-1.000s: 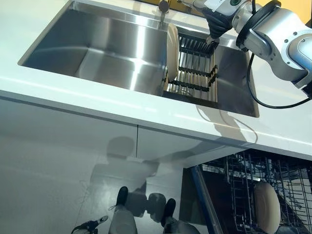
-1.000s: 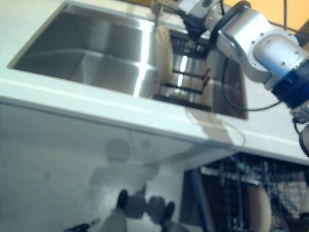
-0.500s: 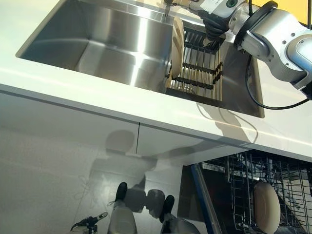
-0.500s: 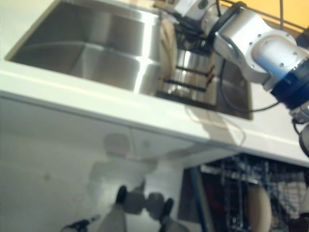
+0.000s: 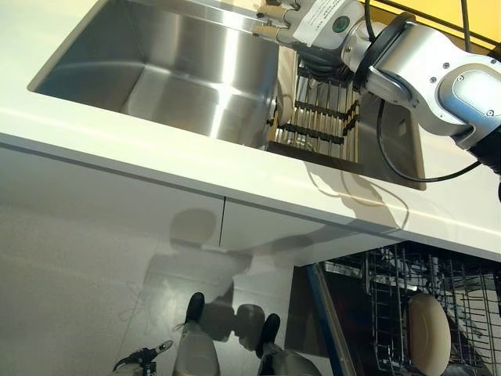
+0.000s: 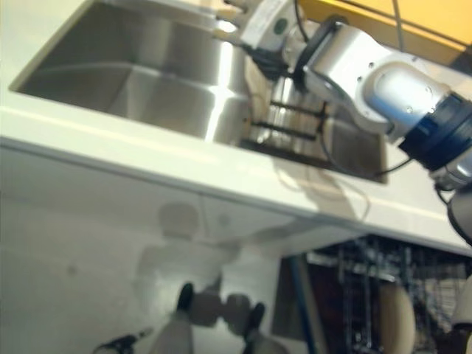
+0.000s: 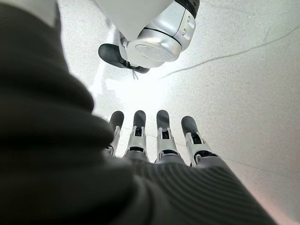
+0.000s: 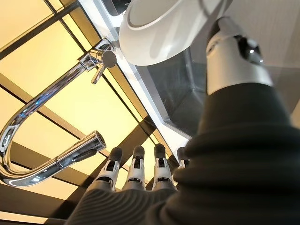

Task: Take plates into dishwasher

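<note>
A pale plate (image 8: 164, 28) stands on edge at the left end of the dish rack (image 5: 325, 125) in the sink; from the head, most of this plate (image 5: 285, 88) shows below my hand. My right hand (image 5: 274, 19) reaches over the rack to the plate's top. Its fingers (image 8: 136, 173) are straight, and the thumb (image 8: 234, 61) lies beside the plate's rim. I cannot tell if it touches. A second plate (image 5: 429, 333) stands in the dishwasher's wire rack (image 5: 383, 313) at lower right. My left hand (image 7: 159, 140) hangs open over the floor.
The steel sink (image 5: 156, 70) is set in a white counter (image 5: 156, 157). A chrome faucet (image 8: 56, 117) arches behind the plate. The dishwasher rack is pulled out below the counter's front edge on the right.
My right hand has moved left across the dish rack to the top of the standing plate, and the hand now hides only the top part of it. The left hand shows no move.
</note>
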